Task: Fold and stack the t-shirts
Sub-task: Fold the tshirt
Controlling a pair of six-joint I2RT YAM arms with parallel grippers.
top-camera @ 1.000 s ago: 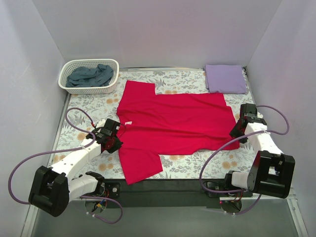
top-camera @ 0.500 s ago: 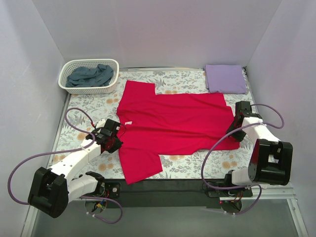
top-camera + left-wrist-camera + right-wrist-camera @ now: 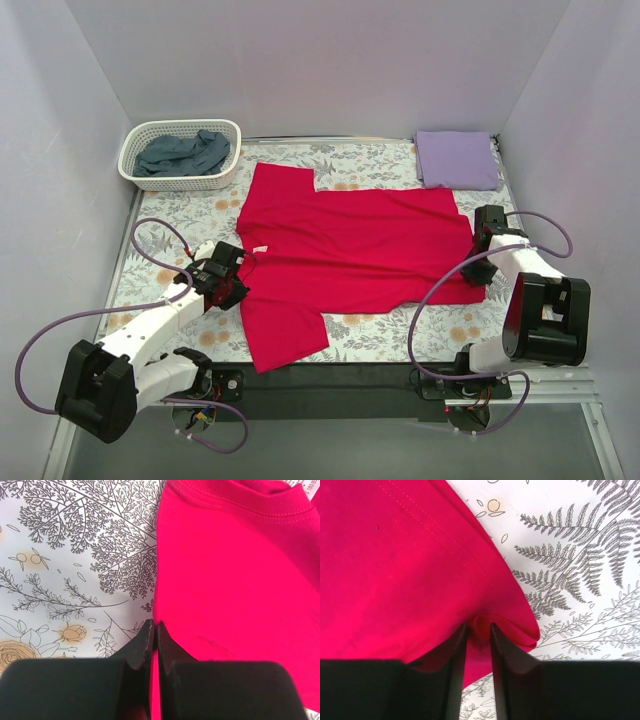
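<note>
Floral-covered table (image 3: pixel 170 215): red tee (image 3: pixel 350 250), lavender tee (image 3: pixel 457 158), white basket (image 3: pixel 190 181).

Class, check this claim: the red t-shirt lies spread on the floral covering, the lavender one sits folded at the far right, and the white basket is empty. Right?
Not quite. The white basket is not empty: the top view shows a crumpled blue-grey t-shirt in it. The red t-shirt is spread on the floral covering, and the lavender one sits folded far right.
</note>
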